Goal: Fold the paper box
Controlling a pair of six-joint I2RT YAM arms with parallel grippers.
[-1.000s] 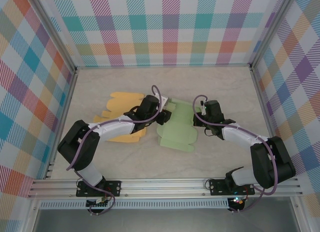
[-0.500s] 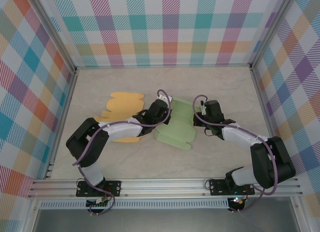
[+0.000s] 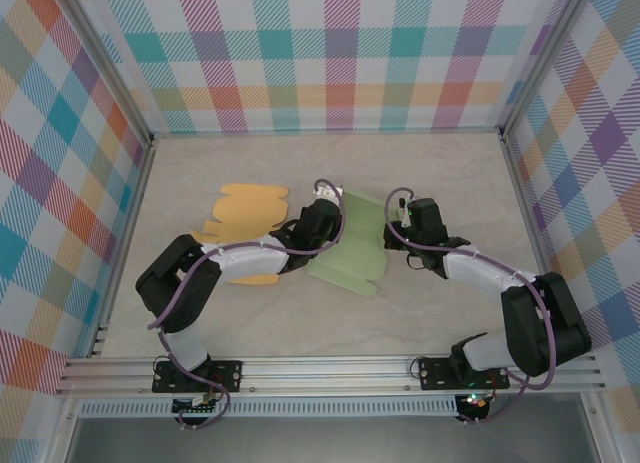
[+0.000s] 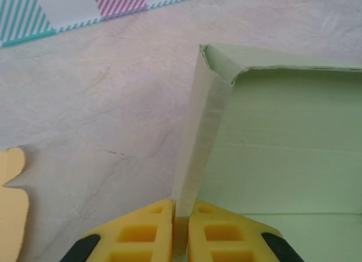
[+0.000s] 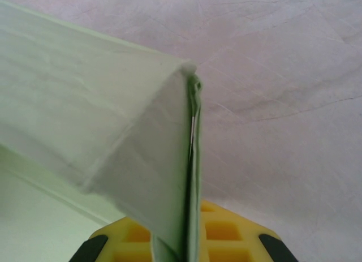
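Partly folded: the green paper box (image 3: 352,251) has three walls (image 4: 201,132) up.
The left gripper (image 4: 181,219) and right gripper (image 5: 191,239) each pinch one wall; near flaps seem flat.

pale marbled tabletop (image 3: 300,323), bright plaid walls (image 3: 340,53), aluminium rails (image 3: 330,368) along the near edge

We see bare table (image 3: 460,183) open at the far side and near edge. Mid-table is blocked: green box (image 3: 352,253), yellow cutout (image 3: 245,208) to its left, left arm (image 3: 240,255) and right arm (image 3: 480,270) flanking.
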